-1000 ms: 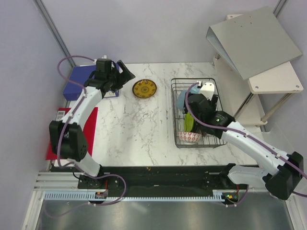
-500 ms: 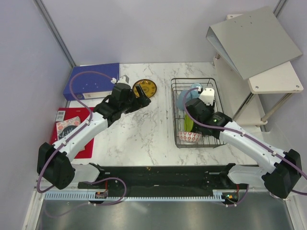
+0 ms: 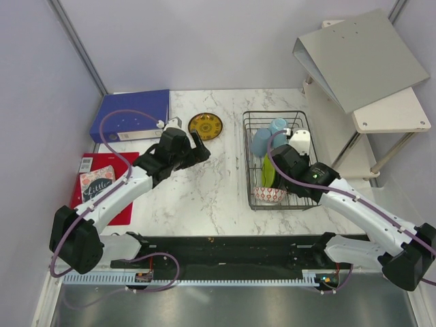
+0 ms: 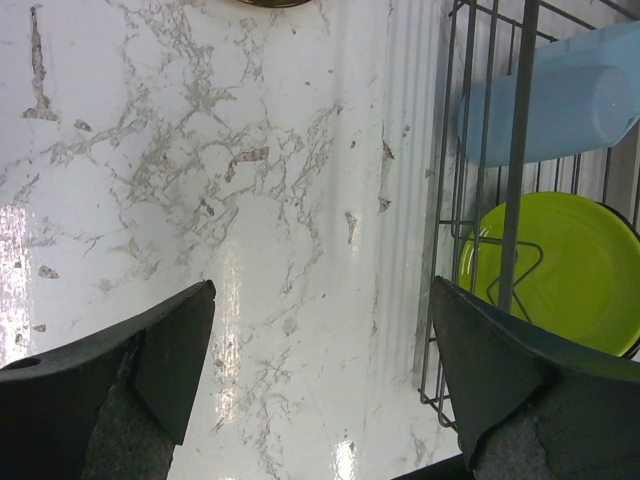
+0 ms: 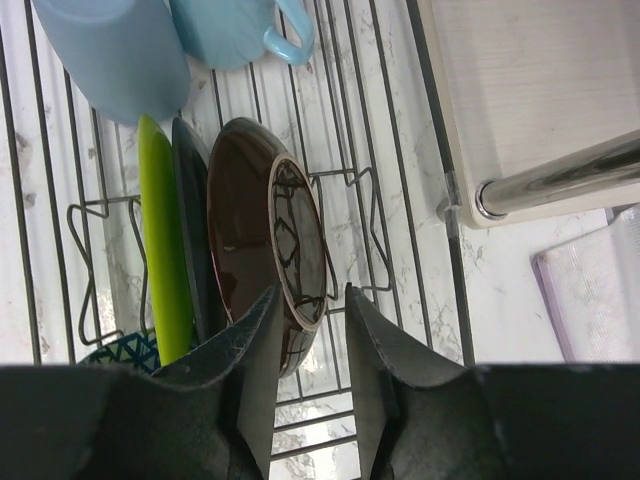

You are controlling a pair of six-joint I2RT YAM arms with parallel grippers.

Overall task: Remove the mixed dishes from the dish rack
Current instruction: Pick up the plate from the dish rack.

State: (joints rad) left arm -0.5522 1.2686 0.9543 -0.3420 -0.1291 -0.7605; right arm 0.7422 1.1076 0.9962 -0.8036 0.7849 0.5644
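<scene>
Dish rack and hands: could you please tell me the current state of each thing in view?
Dish rack, loaded with dishes.
Yellow-brown plate, flat on the table, outside the rack.
Lime green plate, upright in a rack slot.
Black plate, upright beside it.
Brown plate, upright in the rack.
Light blue cups, inside the rack.
Red-and-white bowl, inside the rack.
Left hand, open, empty.
Right hand, partly open, empty, short of the brown plate.

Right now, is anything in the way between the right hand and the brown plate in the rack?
No, nothing visible is. The right hand has not yet reached the brown plate. The black plate stands close beside it, but not between them.
</scene>
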